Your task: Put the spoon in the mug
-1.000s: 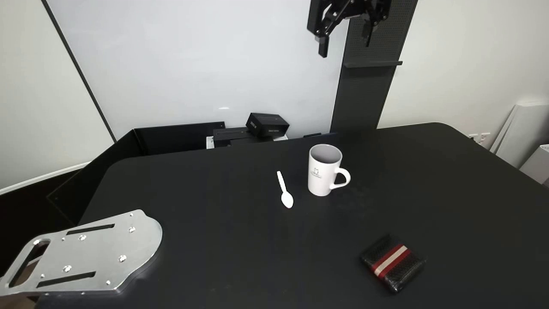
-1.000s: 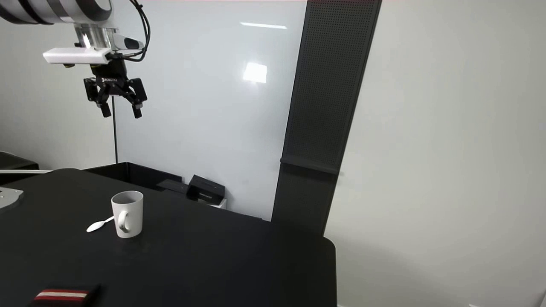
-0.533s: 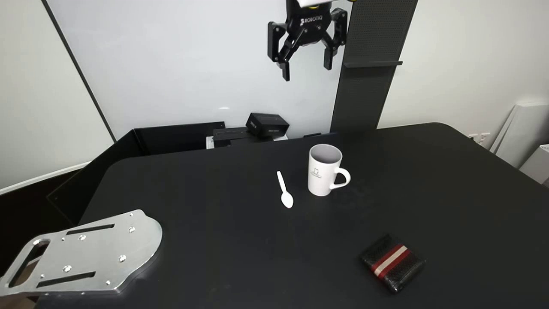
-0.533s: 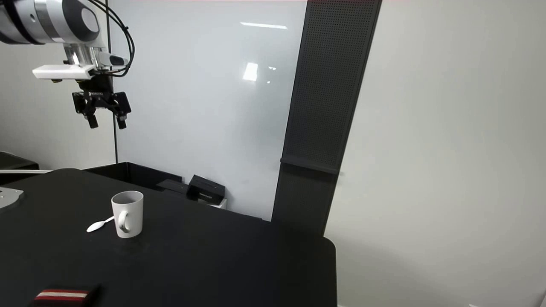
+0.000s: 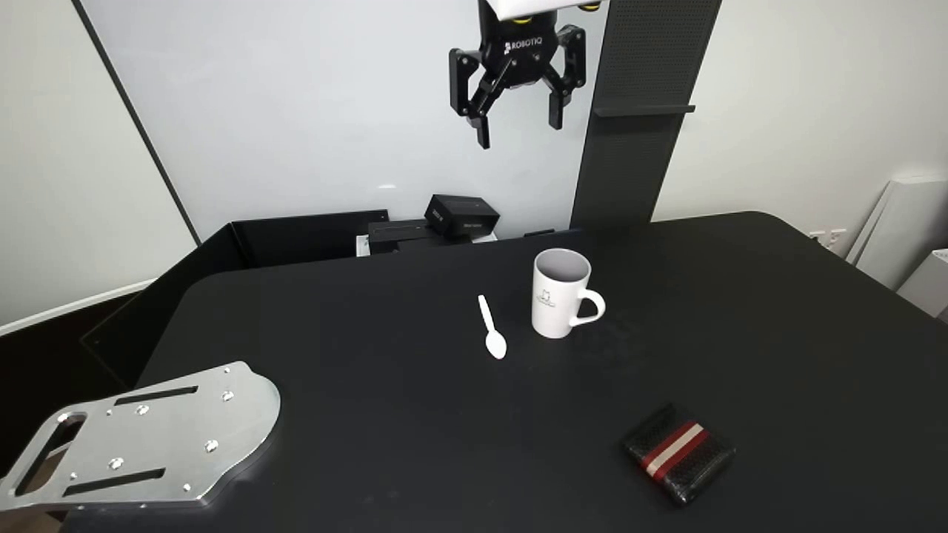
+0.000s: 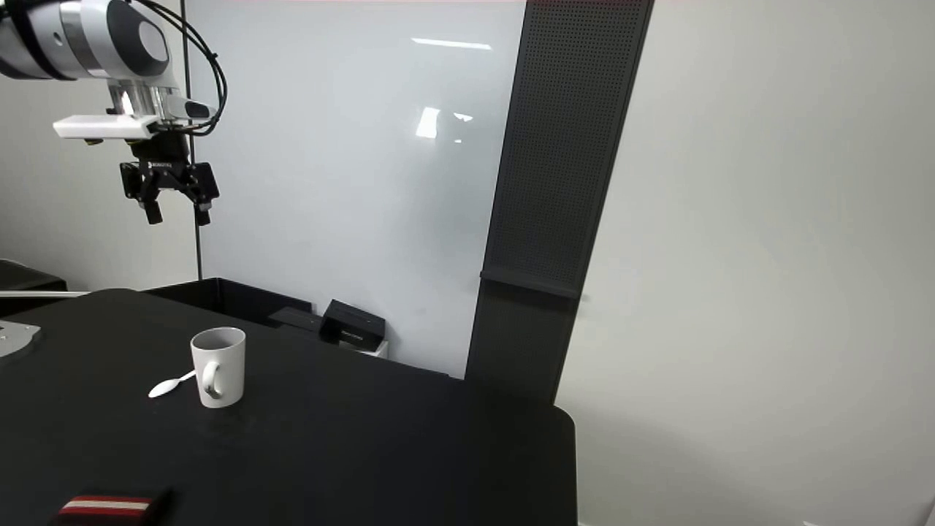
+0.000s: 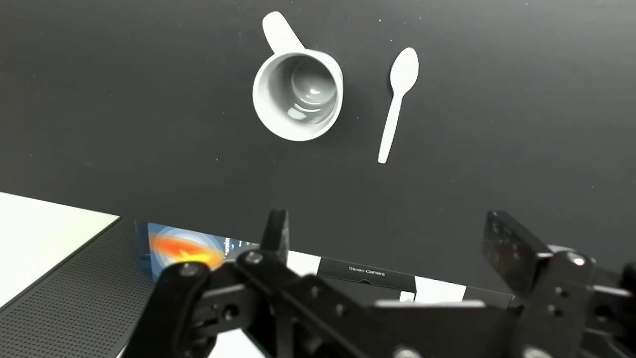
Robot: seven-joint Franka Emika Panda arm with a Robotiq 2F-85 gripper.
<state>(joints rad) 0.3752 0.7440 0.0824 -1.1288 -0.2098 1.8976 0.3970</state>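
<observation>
The white spoon lies flat on the black table, with its bowl toward the camera. It also shows in an exterior view, its handle end hidden behind the mug. The white mug stands upright beside it, apart from the spoon, its loop handle pointing away from it; it shows too in an exterior view. In the wrist view the spoon lies right of the mug, whose inside looks empty. My gripper is open and empty, high above the table, also in an exterior view and the wrist view.
A small black item with red and white stripes lies on the near part of the table. A silver metal plate sits at the left edge. Black boxes stand beyond the far edge, with a whitish wall behind.
My gripper has moved left and down in both exterior views, mostly in the first half second. It stays open. The spoon and mug have not moved.
</observation>
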